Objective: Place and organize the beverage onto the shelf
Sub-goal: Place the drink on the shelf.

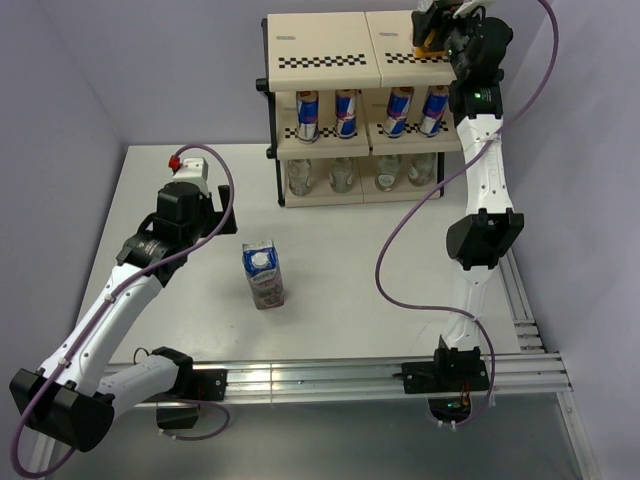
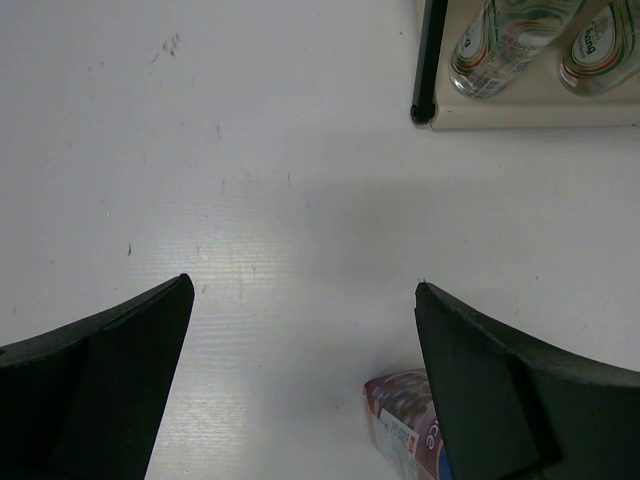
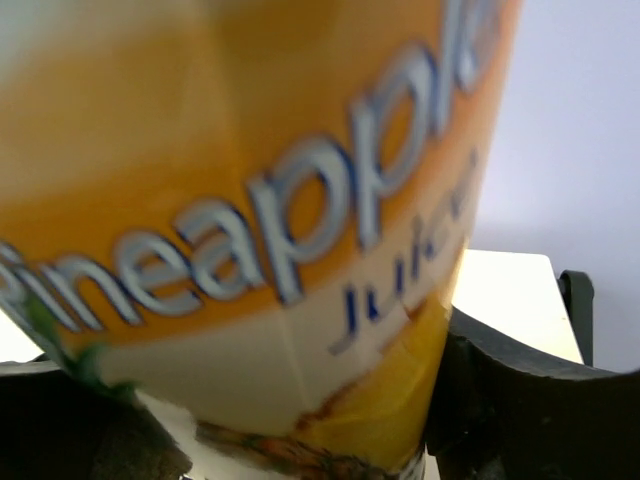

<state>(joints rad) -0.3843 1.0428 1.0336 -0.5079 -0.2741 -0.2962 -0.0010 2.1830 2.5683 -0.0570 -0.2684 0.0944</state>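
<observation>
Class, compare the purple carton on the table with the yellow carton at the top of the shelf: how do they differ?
The purple carton stands on the table; the yellow carton is up at the shelf's top board. The purple carton stands free; the yellow carton sits between the right hand's fingers. The purple carton is bluish-purple; the yellow carton is orange-yellow, labelled pineapple. Both are drink cartons.

- The top board of the shelf [image 1: 325, 45] is bare across its left half. The right arm [image 1: 485, 190] and the yellow carton [image 1: 430, 42] block the right end.
- Four cans [image 1: 307, 115] fill the middle tier; four bottles [image 1: 343, 175] fill the bottom tier.
- The purple carton [image 1: 264, 273] stands upright mid-table, with bare table [image 1: 380, 300] on all sides.
- The left gripper [image 2: 300, 300] is spread wide over bare table.
</observation>
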